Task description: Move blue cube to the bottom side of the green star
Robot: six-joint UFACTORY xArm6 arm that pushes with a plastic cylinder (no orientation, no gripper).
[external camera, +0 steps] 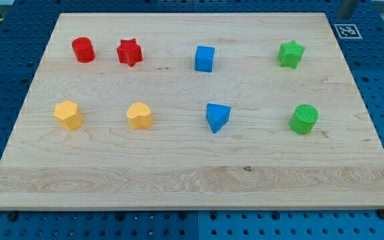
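1. The blue cube (205,59) is sitting in the upper row of the table (192,180), a little right of centre, with bare wood all around it.
2. The green star (291,54) is lying well apart from it, toward the view's right, at about the same height in the row.
3. The green cylinder (304,119) is standing below the star, with a clear gap between the two.
4. The blue triangular block (217,117) is resting just below the cube and slightly to its right, not touching it.
5. The red cylinder (83,50) and the red star (130,52) are sitting near each other at the upper left.
6. Two yellow blocks (68,115) (139,115) are lying in the lower row on the left; their shapes are hard to make out.
7. My tip is only just showing, and too little of my pincer is in view, so I cannot tell whether it is open or closed.
8. A grey object (347,8) is poking in at the view's top right corner; it is the tip of my pincer.
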